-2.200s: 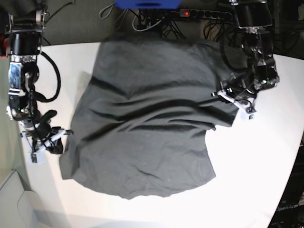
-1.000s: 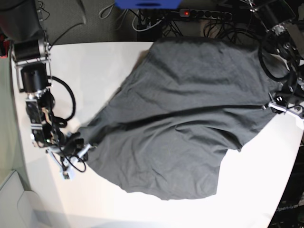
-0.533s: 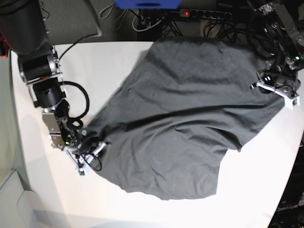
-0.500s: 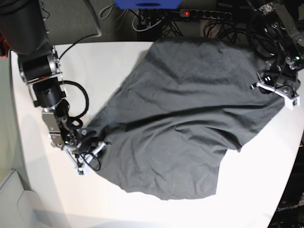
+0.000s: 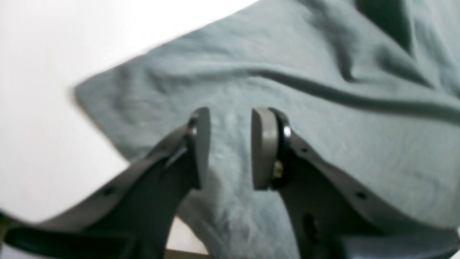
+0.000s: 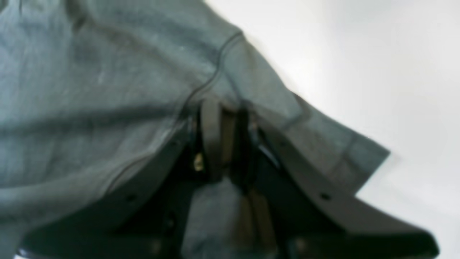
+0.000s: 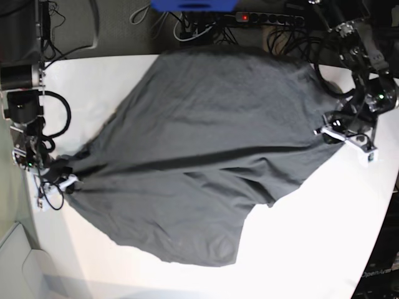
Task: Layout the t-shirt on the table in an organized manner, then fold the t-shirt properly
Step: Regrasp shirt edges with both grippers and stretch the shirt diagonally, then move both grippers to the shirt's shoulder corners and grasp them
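Across table (image 7: pixel 324 249), t-shirt (image 7: pixel 199 149) crosswise, arm-to-arm.

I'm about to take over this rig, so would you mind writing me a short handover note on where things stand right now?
Left end effector: fingers apart over a corner of the t-shirt, nothing visibly clamped between them.
Right end effector: shut on the t-shirt near a hemmed edge, by a seam.
T-shirt: on the white table, spread wide between the two arms, with long creases across it and its far edge reaching the table's far edge.
Done: shirt roughly opened out.
Left: smooth and square it up, then do all the folds.
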You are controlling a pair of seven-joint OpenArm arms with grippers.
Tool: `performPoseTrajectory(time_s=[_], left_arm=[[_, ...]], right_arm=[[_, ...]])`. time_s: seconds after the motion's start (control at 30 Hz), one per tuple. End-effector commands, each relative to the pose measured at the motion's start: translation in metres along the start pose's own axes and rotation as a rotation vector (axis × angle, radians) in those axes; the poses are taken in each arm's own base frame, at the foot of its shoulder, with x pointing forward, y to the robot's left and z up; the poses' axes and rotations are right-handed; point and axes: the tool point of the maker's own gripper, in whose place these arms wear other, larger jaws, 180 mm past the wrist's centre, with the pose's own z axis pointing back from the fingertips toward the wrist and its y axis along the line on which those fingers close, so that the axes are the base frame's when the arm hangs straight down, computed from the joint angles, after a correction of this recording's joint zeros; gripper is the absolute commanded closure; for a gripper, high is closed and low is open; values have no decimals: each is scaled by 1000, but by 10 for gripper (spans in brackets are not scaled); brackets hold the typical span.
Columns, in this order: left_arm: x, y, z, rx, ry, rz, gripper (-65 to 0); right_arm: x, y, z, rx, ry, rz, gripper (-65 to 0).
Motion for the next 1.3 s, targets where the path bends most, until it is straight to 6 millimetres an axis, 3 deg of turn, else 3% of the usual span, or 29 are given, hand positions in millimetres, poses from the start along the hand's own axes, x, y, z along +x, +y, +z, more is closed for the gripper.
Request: performPoseTrajectory(time_s=[0.0, 0.1, 0.27, 0.37, 0.47, 0.6, 0.77, 0.97, 1.13, 1.27], left_arm=[[11, -7, -2, -15, -24, -9, -194], [6, -40, -21, -88, 16, -4, -194], [-19, -79, -60, -167, 80, -5, -193], [-37, -88, -86, -178, 111, -9, -192], [-47, -81, -108, -159, 134, 25, -192], [-39, -56, -124, -95, 127, 13, -192], [-3, -46, -132, -50, 59, -25, -192], [73, -32, -133, 33, -98, -103, -194], [134, -19, -126, 74, -204, -122, -194], [170, -22, -103, 77, -272, -141, -194]], right_arm=[[-67, -38, 14, -118, 243, 21, -78], [-99, -50, 23, -135, 279, -25, -46], [-144, -45, 38, -41, 336, -50, -30], [-162, -48, 47, -21, 345, -89, -30], [-167, -63, 57, -43, 341, -99, -30], [-157, -57, 65, -17, 290, -15, -30], [-110, -37, 92, 28, 106, 100, -31], [-45, 15, 128, 107, -121, 225, -34], [-14, 50, 151, 161, -228, 302, -34], [7, 64, 157, 173, -254, 344, -34]])
